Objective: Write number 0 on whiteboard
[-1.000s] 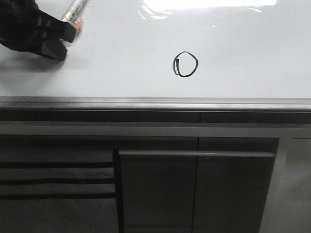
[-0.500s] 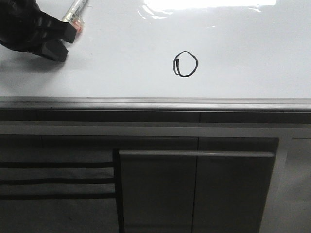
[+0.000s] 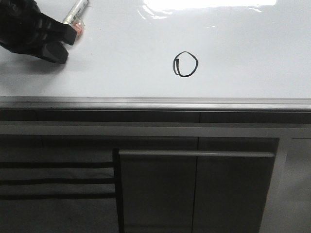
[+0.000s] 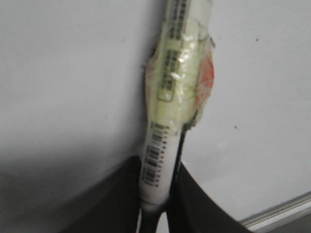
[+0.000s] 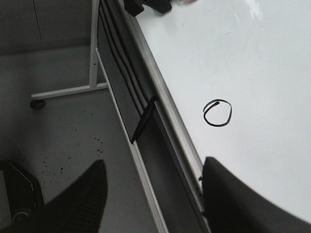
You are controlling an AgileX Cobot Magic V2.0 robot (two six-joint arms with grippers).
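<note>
I saw my left gripper (image 3: 62, 42) clamped on a marker (image 3: 75, 13) at the whiteboard's (image 3: 121, 58) far left, well apart from the number 0 (image 3: 185, 64) drawn near centre.

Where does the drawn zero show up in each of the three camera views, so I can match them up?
Front view: the number 0 sits mid-board, right of centre, above the frame edge.
Left wrist view: not in it; only the marker and bare board.
Right wrist view: the number 0 lies right of centre.
Shared landmark: the whiteboard and its grey frame edge.
</note>
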